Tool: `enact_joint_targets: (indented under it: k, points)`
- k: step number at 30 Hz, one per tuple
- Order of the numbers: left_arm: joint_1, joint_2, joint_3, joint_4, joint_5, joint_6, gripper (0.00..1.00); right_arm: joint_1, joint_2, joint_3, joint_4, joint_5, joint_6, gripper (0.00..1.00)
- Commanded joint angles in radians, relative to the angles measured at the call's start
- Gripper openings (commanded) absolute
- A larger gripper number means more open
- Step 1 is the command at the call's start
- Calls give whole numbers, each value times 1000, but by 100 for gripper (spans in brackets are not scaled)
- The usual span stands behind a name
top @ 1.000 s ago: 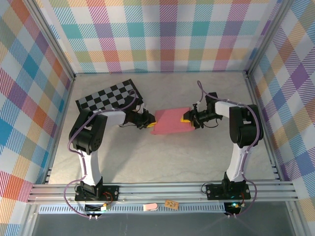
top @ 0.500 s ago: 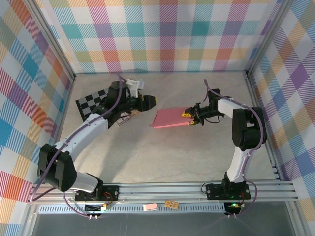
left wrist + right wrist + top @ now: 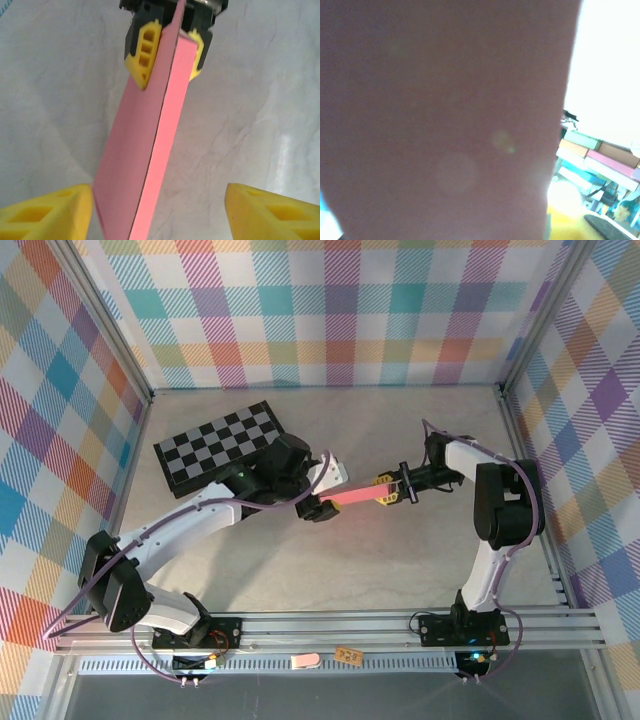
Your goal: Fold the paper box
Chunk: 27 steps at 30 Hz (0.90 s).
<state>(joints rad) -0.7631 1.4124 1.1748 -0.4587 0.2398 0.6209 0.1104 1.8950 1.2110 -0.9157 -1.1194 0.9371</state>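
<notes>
The paper box (image 3: 352,496) is a flat pink piece held on edge above the table, seen as a thin strip in the top view. My right gripper (image 3: 388,491) is shut on its right end; in the left wrist view, the right gripper (image 3: 170,37) pinches the far end between yellow pads. My left gripper (image 3: 323,490) is open at the box's left end. In the left wrist view, the paper box (image 3: 150,150) runs between my left gripper's (image 3: 155,215) fingers, close to the left one. Pink paper box (image 3: 445,125) hides the right jaws in the right wrist view.
A black-and-white checkered board (image 3: 220,445) lies at the back left, just behind my left arm. Metal frame rails (image 3: 330,630) run along the near edge and up the sides. Bare marbled table (image 3: 330,570) lies in front of the box.
My left gripper swung from near the checkered board to the box's left end and opened. The right gripper turned the box from flat to edge-on.
</notes>
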Motion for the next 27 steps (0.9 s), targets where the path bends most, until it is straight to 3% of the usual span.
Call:
enact_joint_targets:
  k: [1, 5, 7, 17, 22, 27]
  points:
    - [4, -5, -44, -14, -19, 171, 76, -6, 17, -7, -57, -45, 41, 19]
    - [4, 53, -37, -4, -34, 187, 78, -5, 31, 10, -82, -62, 33, 19]
    - [5, 77, -48, 57, -93, 182, 85, -5, 43, 37, -128, -55, -3, 18]
    - [5, 199, -12, 141, -87, 201, 83, -5, 44, 21, -124, -60, -5, 19]
    - [4, 243, 43, 106, -84, 170, 74, -5, 52, 6, -113, -56, -7, 21]
    - [4, 253, 69, 52, -47, 160, 62, -6, 65, 5, -83, -51, 8, 34]
